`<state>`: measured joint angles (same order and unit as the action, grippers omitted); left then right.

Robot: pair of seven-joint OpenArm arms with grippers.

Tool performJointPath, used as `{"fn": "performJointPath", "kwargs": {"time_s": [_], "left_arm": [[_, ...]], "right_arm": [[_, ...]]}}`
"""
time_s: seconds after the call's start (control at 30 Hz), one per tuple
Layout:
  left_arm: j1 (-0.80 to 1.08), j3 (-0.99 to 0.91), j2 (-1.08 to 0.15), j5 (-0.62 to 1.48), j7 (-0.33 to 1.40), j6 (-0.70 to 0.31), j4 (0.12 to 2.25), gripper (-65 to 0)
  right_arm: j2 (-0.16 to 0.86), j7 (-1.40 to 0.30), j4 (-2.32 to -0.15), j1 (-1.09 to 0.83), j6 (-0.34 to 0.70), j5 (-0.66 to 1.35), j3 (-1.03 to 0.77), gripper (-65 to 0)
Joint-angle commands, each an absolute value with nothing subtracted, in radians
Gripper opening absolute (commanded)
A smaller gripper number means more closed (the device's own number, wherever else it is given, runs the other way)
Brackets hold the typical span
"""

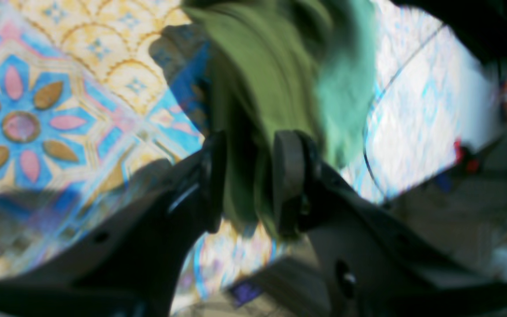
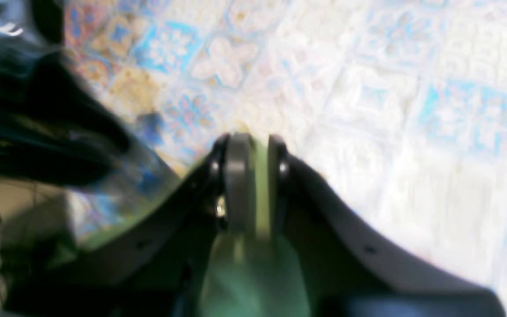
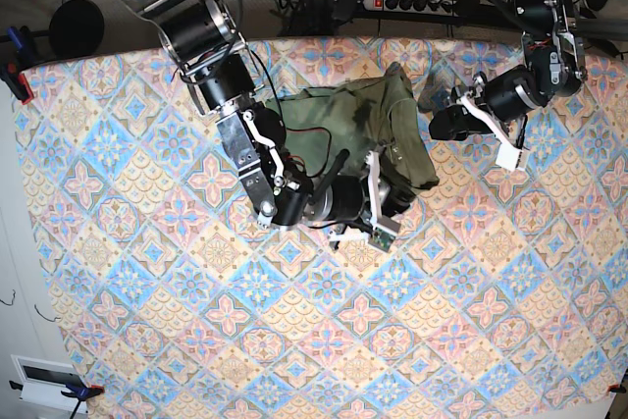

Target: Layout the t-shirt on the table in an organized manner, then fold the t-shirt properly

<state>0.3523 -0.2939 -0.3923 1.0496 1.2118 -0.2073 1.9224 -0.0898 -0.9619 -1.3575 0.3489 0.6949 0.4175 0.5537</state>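
The olive-green t-shirt [image 3: 358, 120] lies bunched on the far middle of the table [image 3: 196, 321]. My left gripper [image 3: 439, 123] is at its right edge. In the left wrist view the left gripper [image 1: 249, 176] is part open around a thick fold of the t-shirt [image 1: 258, 75], which hangs over the patterned table [image 1: 20, 127]. My right gripper [image 3: 391, 193] is at the shirt's near edge. In the right wrist view the right gripper [image 2: 255, 176] is shut on a thin strip of the t-shirt [image 2: 253, 273], above the table [image 2: 368, 88].
A power strip with cables [image 3: 412, 2] lies behind the table's far edge. A clamp [image 3: 15, 76] grips the cloth at the far left corner. A white box [image 3: 44, 380] sits off the near left corner. My right arm [image 3: 245, 134] crosses the shirt's left side.
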Motion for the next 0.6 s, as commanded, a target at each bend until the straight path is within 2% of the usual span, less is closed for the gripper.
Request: {"fn": "performJointPath", "kwargs": {"time_s": [0.0,0.23,0.57], "left_arm": [[0.367,-0.297,-0.412,1.064,1.198,-0.209,1.968,-48.2],[0.398,-0.213,-0.414,1.055,1.196,-0.209,2.023,-48.2],[0.39,-0.088,-0.409,1.047,1.187,-0.2,2.022,-48.2]], "right_arm": [[-0.094,-0.937,-1.357,0.36,0.698,0.41,0.542,-57.5],[-0.097,-0.897,-1.188,0.409,0.698,0.26,0.506,-57.5],[-0.093,-0.828,-1.026,0.472,0.698,0.22,0.504,-57.5]]}}
